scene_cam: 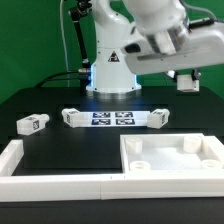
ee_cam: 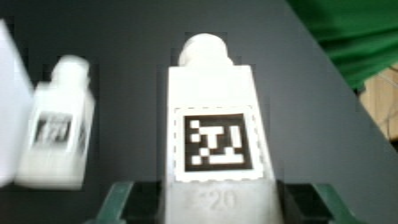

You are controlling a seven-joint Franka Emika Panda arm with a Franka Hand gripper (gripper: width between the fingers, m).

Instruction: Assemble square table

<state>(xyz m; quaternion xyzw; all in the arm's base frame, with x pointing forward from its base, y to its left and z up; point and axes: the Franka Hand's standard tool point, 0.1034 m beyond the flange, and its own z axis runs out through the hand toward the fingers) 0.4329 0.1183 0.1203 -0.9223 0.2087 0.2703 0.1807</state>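
1. The gripper [ee_cam: 214,203] is closed on a leg [ee_cam: 215,120], raised well apart from the tabletop [scene_cam: 170,160].
2. Risk: the leg could slip or tilt in the grip. It would then miss a corner hole and catch on the rim.
3. The rimmed tabletop holds nothing, and its visible holes are bare.
4. Three other legs [scene_cam: 72,117] lie loose by the marker board [scene_cam: 112,118].

The exterior view stands off my arm, a little above the black table [scene_cam: 60,95]. It faces across the table toward my base [scene_cam: 112,65], and the square tabletop [scene_cam: 170,155] lies nearest it. The wrist view looks out past my fingers [ee_cam: 121,205], very close on a tagged leg [ee_cam: 215,120] and blurred. Both views catch the black table and the green backdrop [scene_cam: 205,15].
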